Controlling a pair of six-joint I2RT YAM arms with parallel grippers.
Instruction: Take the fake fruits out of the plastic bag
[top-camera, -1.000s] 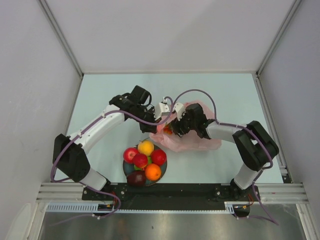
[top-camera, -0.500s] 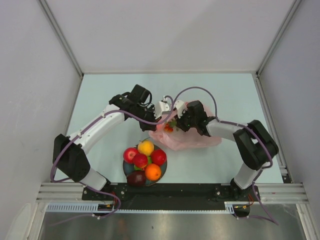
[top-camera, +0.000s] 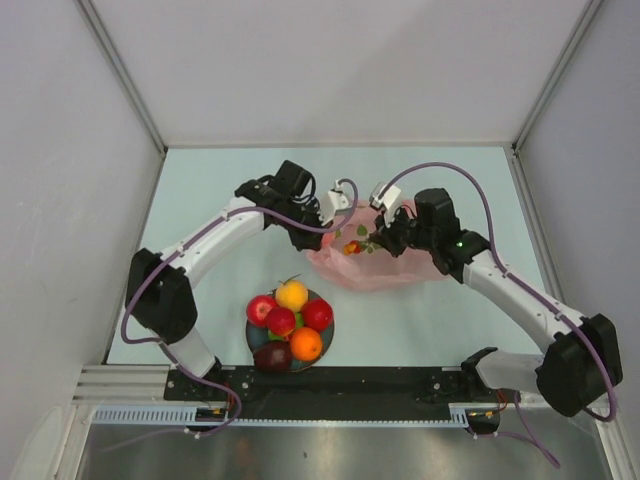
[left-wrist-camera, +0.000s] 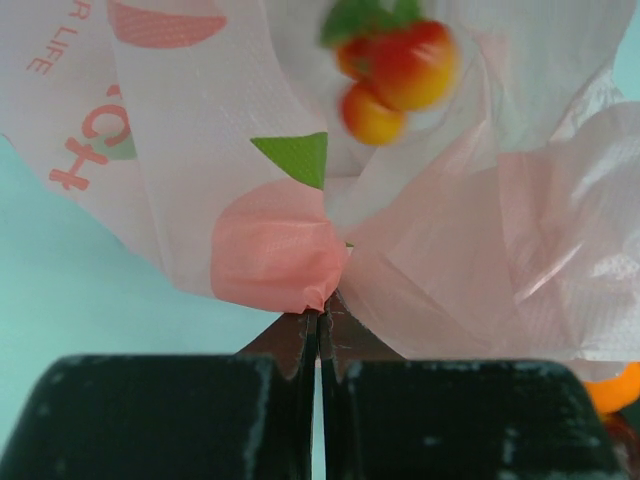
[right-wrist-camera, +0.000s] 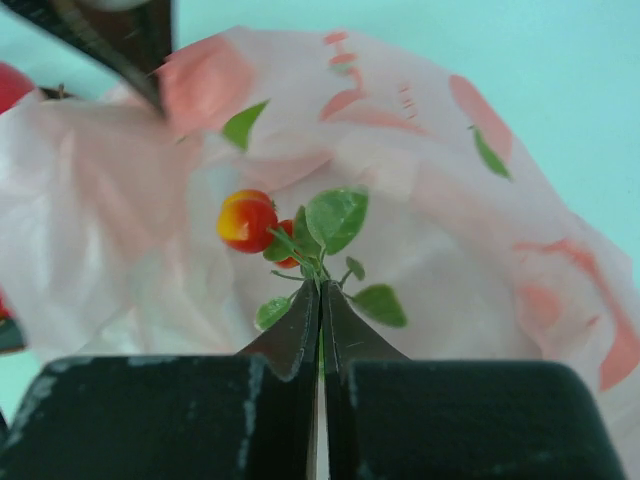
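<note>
Pink plastic bag (top-camera: 390, 270), midway between side edges: your left gripper (left-wrist-camera: 320, 312) pinches its rim, right gripper (right-wrist-camera: 320, 290) clamps a fruit sprig (right-wrist-camera: 247, 221).

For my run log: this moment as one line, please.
left tool: shut on plastic bag | right tool: shut on leafy fruit sprig | fruits on plate

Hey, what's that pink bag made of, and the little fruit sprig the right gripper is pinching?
The plastic bag: apparently thin translucent plastic film, softly shiny; it crumples into sharp creases and light passes through. The fruit sprig: its berries look like glossy moulded plastic, with a bright highlight; its leaves are matte, plastic or fabric, unclear.
</note>
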